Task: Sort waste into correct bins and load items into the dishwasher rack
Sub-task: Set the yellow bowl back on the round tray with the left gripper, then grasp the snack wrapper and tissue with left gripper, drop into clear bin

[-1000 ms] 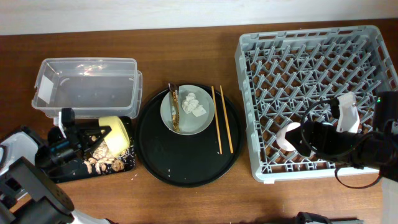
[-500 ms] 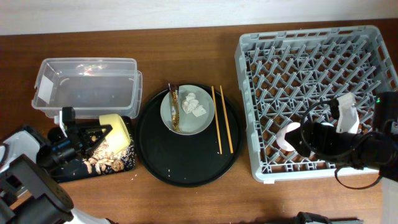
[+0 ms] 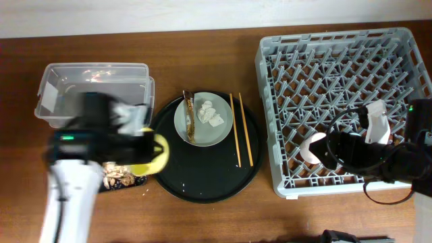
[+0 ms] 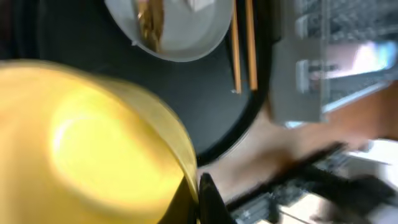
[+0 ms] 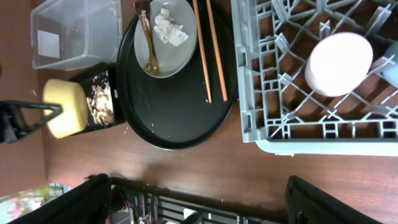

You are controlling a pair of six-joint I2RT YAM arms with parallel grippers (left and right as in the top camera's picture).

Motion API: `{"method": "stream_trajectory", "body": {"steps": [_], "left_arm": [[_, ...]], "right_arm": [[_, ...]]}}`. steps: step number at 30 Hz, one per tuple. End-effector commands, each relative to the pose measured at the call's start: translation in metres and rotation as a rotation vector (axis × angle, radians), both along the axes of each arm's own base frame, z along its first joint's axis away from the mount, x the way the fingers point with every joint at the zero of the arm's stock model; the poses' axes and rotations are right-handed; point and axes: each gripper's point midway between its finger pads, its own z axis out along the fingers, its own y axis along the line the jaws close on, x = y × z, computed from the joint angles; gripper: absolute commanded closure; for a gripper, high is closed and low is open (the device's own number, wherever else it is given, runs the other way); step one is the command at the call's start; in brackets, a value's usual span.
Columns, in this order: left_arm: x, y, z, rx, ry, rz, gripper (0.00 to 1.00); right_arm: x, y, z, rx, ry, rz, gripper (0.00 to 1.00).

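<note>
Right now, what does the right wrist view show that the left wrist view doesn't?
Right wrist only: the clear tub, the shallow black tray with food scraps, and a pale cup in the rack. Left wrist only: nothing new, just a blurred close-up of the yellow bowl. Both: that bowl, the grey plate with the wrapper strip, the chopsticks, the round black tray and a rack corner.

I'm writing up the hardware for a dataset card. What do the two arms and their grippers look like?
Left arm: white lower link, black upper section with a small green light; it is blurred. Right arm: black, bulky, with a white part near its wrist, a green light and a black cable looping below. The right gripper has dark, wedge-shaped fingers.
</note>
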Motion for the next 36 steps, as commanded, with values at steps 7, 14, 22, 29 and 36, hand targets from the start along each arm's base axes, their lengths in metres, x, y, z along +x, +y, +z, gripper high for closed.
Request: {"method": "stream_trajectory", "body": {"steps": [7,14,22,29,36], "left_arm": [[-0.003,-0.078,-0.12,0.575,0.011,-0.078,0.93],[0.052,-0.07,-0.031,0.586,-0.172,0.022,0.01],[0.133,-0.068,-0.148,0.528,-0.062,-0.021,0.37],[0.129,-0.066,-0.152,0.558,-0.005,-0.044,1.0],[0.16,0.046,-0.002,0.582,-0.155,0.282,1.0]], "right_arm": [[0.0,0.002,0.003,-0.001,-0.02,0.021,0.11],[0.002,0.002,0.004,-0.003,-0.027,0.021,0.1],[0.002,0.002,0.004,-0.003,-0.027,0.021,0.11],[0.002,0.002,0.004,-0.002,-0.027,0.021,0.11],[0.002,0.002,0.004,-0.002,-0.027,0.021,0.11]]}}
